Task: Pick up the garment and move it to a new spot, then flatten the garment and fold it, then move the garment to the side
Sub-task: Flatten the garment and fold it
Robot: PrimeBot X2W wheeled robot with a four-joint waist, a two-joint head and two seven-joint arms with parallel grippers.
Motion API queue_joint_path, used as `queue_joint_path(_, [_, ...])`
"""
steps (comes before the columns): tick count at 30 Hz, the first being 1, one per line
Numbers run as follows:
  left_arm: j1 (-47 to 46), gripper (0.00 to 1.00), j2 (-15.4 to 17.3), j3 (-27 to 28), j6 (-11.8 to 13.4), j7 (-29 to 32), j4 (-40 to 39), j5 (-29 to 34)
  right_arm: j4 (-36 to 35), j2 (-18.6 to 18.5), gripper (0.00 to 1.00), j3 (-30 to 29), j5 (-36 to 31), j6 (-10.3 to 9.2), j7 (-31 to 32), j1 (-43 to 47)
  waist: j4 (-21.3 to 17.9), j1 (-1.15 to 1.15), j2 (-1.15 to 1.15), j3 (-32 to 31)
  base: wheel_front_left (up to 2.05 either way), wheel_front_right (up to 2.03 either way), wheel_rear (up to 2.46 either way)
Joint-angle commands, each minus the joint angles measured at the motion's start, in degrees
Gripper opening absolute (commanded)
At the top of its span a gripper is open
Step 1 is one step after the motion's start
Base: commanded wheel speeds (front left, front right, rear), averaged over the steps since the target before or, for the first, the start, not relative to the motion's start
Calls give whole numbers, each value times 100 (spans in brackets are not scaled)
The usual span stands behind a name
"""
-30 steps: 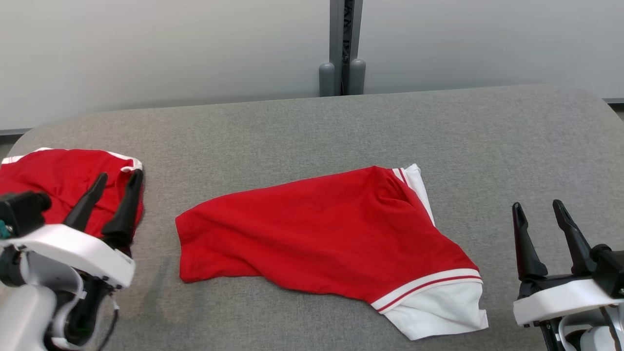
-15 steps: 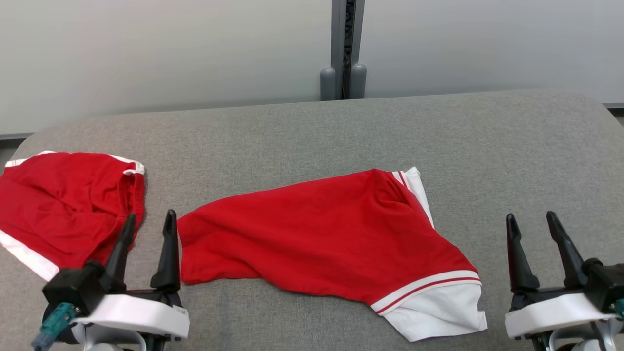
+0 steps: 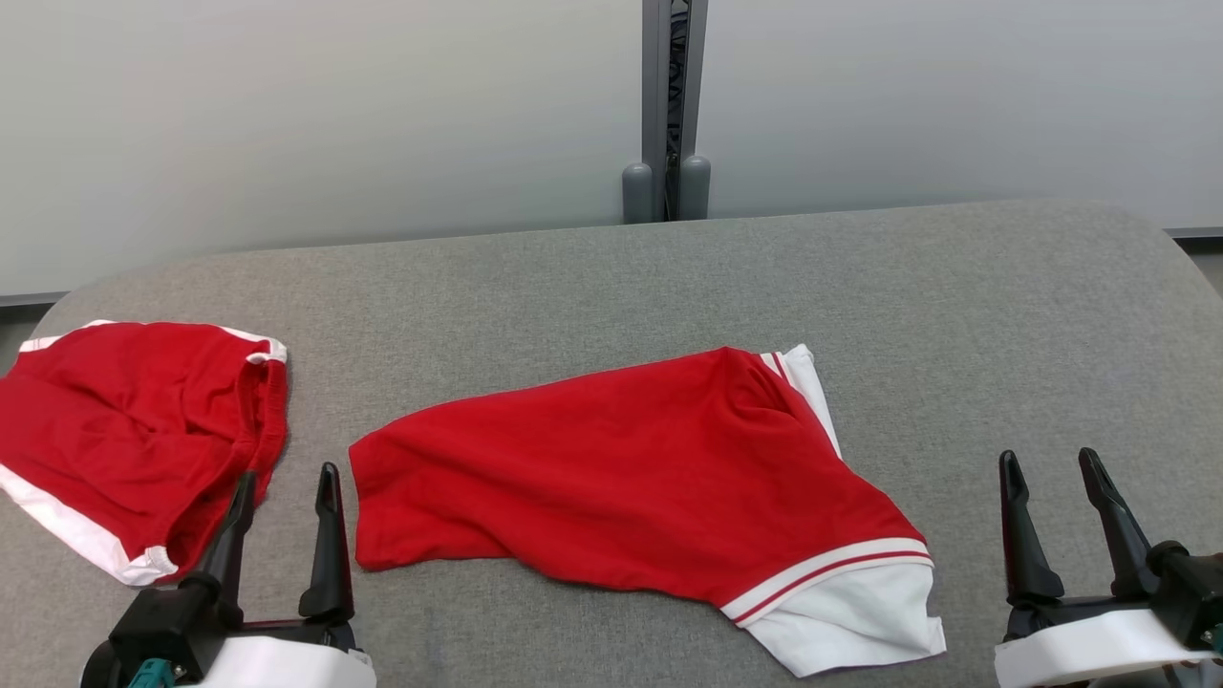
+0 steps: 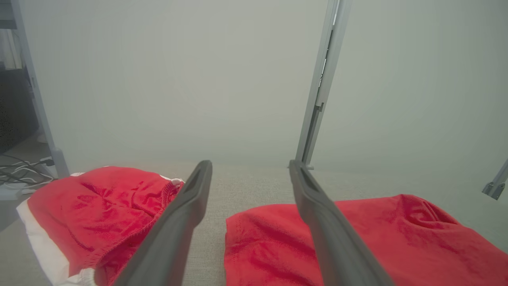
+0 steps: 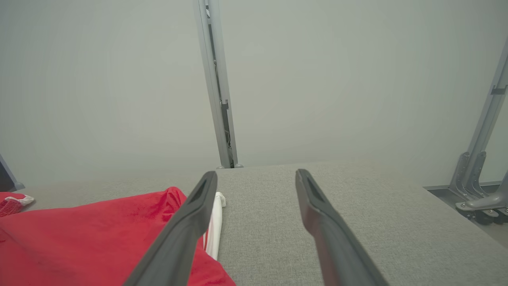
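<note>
A red garment [image 3: 631,478] with white trim lies spread and slightly rumpled in the middle of the grey table [image 3: 955,315]; its white-banded end points to the front right. A second red garment [image 3: 134,430], bunched, lies at the table's left edge. My left gripper [image 3: 287,475] stands open at the front, in the gap between the two garments and touching neither. In the left wrist view the open left gripper [image 4: 250,165] frames bare table between the bunched garment [image 4: 99,210] and the spread one [image 4: 357,238]. My right gripper [image 3: 1048,459] is open to the right of the spread garment [image 5: 79,238].
A pale wall panel with a grey post [image 3: 666,143] closes off the table's far edge. Grey metal stand legs [image 5: 476,186] are on the floor beyond the table's right end. Cables [image 4: 20,174] lie on the floor past its left end.
My left gripper has drawn back from over the bunched garment, toward me and to the right, still open. The head camera has tilted a little. Neither garment has moved.
</note>
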Motion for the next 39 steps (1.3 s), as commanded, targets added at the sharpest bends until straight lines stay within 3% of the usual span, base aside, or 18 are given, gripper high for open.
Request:
queue_joint_path(1, [63, 100, -47, 62, -60, -17, 32, 79, -42, -3, 100, 19, 47, -1, -1, 48, -6, 0, 0, 0, 0, 0, 0])
queue_joint_path(11, [32, 100, -378, 439, -458, -18, 296, 359, -151, -3, 100, 80, 116, -1, 34, 59, -27, 0, 0, 36, 0, 0, 0])
queue_joint_path(21, [-36, 100, -537, 593, -666, -17, 518, 478, -39, 17, 100, 105, 160, -1, 129, 54, -31, 0, 0, 69, 0, 0, 0])
queue_joint_path(39, [-721, 100, -412, 512, -1094, 208, 1775, 224, 1282, 8, 100, 938, 947, -1, 439, -193, -97, 0, 0, 645, 0, 0, 0])
